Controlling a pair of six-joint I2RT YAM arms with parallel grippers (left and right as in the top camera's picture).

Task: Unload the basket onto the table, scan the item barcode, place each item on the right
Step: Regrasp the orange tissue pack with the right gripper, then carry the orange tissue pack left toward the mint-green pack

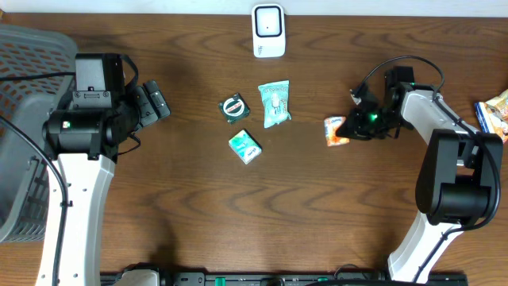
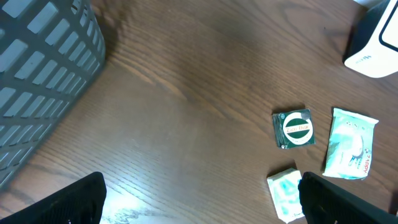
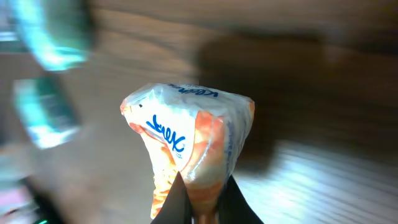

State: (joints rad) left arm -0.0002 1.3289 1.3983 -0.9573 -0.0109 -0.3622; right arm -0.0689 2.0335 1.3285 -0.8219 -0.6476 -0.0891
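One orange-and-white plastic packet (image 3: 189, 134) is clamped in the right gripper (image 3: 202, 206). The white plastic scanner box (image 1: 268, 32) stands well ahead of its fingertips, off sideways.

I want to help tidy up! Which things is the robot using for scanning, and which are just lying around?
For the job: orange packet, pinched in the right hand; white scanner.
Lying about for now: square green box, teal pouch, small green packet, grey basket, colourful packet at the edge.
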